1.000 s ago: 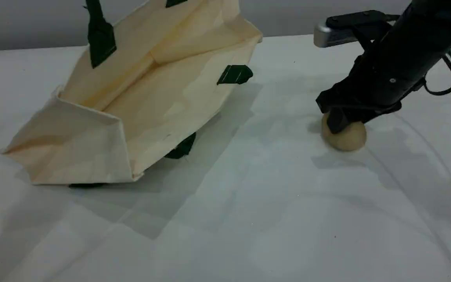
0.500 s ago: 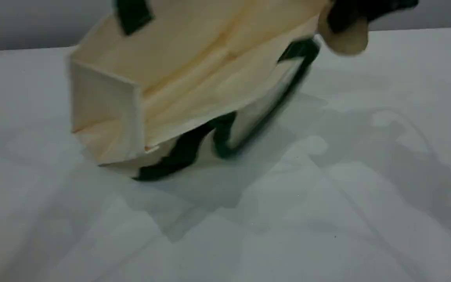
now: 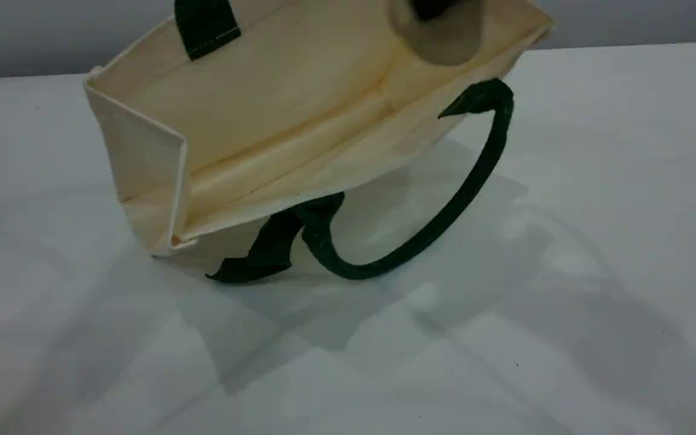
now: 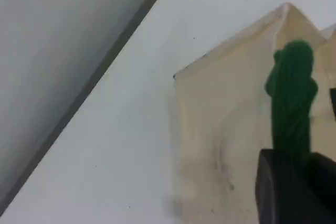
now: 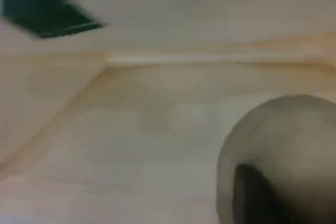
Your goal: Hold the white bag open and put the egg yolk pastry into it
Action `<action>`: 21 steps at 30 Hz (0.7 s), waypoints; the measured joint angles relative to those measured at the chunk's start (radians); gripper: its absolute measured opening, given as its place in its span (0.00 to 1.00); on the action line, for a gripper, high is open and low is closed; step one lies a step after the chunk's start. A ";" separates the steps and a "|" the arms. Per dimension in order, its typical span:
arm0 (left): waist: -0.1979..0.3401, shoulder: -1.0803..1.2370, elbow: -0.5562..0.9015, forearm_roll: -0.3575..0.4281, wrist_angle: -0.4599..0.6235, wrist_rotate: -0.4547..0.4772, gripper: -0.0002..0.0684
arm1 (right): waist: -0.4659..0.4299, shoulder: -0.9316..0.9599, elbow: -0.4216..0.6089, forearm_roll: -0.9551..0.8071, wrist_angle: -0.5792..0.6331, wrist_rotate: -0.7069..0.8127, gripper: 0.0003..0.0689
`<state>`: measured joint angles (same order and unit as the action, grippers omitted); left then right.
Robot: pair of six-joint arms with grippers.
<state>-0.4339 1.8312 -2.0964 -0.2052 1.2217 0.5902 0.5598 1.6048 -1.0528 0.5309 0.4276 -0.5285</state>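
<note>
The white bag [image 3: 275,121] hangs tilted, its open mouth facing the camera and its lower edge near the table. In the left wrist view my left gripper [image 4: 296,179] is shut on the bag's upper green rope handle [image 4: 291,98], holding that side up. The other rope handle [image 3: 475,175] droops in a loop onto the table. The egg yolk pastry [image 3: 441,36], a tan ball, hovers at the top edge over the bag's mouth, and my right gripper [image 3: 429,7] is shut on it. In the right wrist view the pastry [image 5: 286,140] sits just above the bag's cream inner wall [image 5: 147,108].
The white table [image 3: 565,272] spreads around the bag. A green tab [image 3: 206,24] marks the bag's raised side and another green tab [image 3: 263,254] lies under its lower edge. A grey wall runs behind the table.
My right gripper has lifted the pastry off the table and carried it left and up over the bag's mouth. The bag has been raised and shifted right, and its lower handle has swung out.
</note>
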 joint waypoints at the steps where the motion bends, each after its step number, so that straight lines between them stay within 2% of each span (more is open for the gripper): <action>1: 0.000 0.000 0.000 0.001 0.000 0.000 0.14 | 0.025 0.001 0.000 0.003 -0.002 0.000 0.34; 8: 0.000 0.000 0.000 0.001 0.000 -0.003 0.14 | 0.151 0.022 0.000 0.013 -0.133 -0.016 0.33; 21: 0.000 0.000 0.000 -0.002 0.000 -0.029 0.14 | 0.151 0.279 -0.002 0.012 -0.454 -0.089 0.33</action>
<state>-0.4339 1.8312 -2.0964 -0.2073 1.2217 0.5614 0.7107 1.8838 -1.0546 0.5427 -0.0269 -0.6172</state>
